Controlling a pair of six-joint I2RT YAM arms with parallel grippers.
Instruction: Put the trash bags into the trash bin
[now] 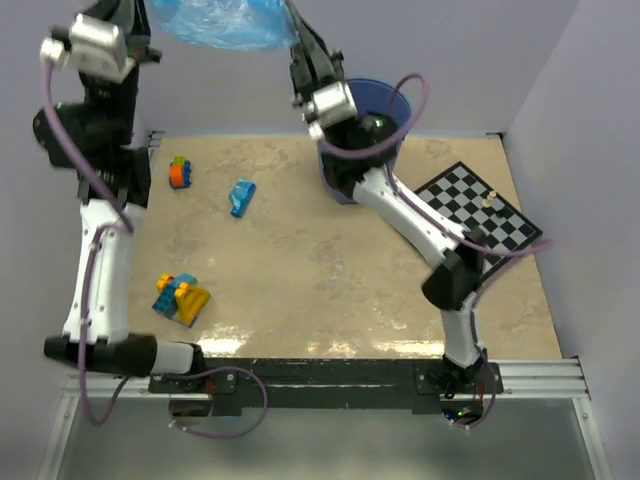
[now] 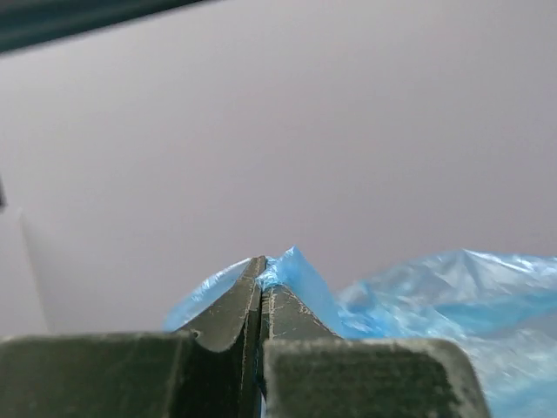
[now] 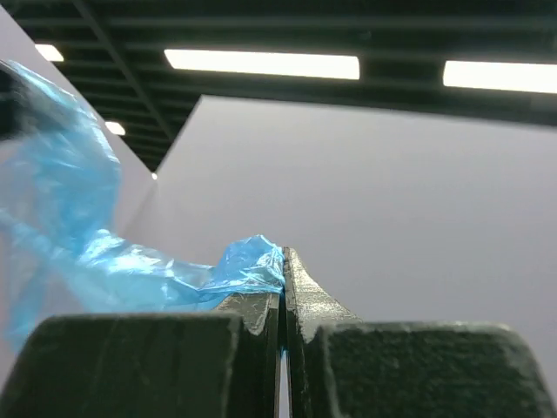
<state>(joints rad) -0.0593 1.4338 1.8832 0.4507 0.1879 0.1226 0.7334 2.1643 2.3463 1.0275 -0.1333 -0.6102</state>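
Note:
A thin, crinkly bright-blue trash bag (image 1: pixel 222 22) hangs stretched between both grippers, high above the far edge of the table. My left gripper (image 2: pixel 263 266) is shut on one corner of the bag (image 2: pixel 452 305). My right gripper (image 3: pixel 283 257) is shut on the other end of the bag (image 3: pixel 78 235). In the top view the left gripper (image 1: pixel 150 12) and the right gripper (image 1: pixel 297 22) sit at the top edge. The blue round trash bin (image 1: pixel 392 100) stands at the far edge of the table, just right of the middle, mostly hidden behind the right arm.
A black-and-white chessboard (image 1: pixel 480 215) lies right of the bin. Small toy blocks lie on the table: an orange and green one, and a blue and yellow cluster (image 1: pixel 181 297). A folded blue trash bag lies there too.

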